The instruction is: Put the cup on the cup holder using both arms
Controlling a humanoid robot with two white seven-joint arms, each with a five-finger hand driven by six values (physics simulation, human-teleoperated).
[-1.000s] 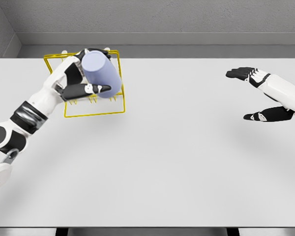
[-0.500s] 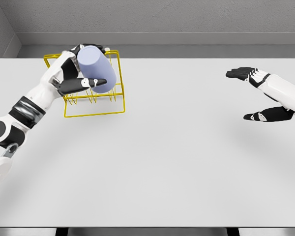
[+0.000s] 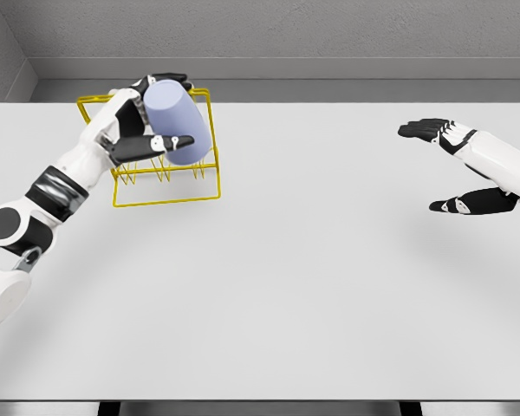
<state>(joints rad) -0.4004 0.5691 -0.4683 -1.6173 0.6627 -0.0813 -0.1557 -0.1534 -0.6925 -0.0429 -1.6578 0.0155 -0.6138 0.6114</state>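
The left hand [image 3: 143,121] is closed around the cup [image 3: 179,121], with the thumb lying across the cup's near side and the fingers wrapped over its far side at the top. The cup is pale lavender, tilted, and held over the yellow wire holder [image 3: 169,200] at the far left of the table [image 3: 312,277]. The cup overlaps the holder's upper right portion in the head view. Whether the cup touches the wires or the pegs cannot be determined from this view.

The holder stands near the table's far left corner. Short upright pegs are visible inside its frame, below the cup. The left arm enters from the lower left and reaches diagonally up to the holder.

The right hand [image 3: 455,165] is at the right edge of the view, well apart from the cup and holder. Its fingers are spread and extended toward the left, the thumb held separately below them, and it holds nothing. It appears to be raised above the table, with a faint shadow beneath it.
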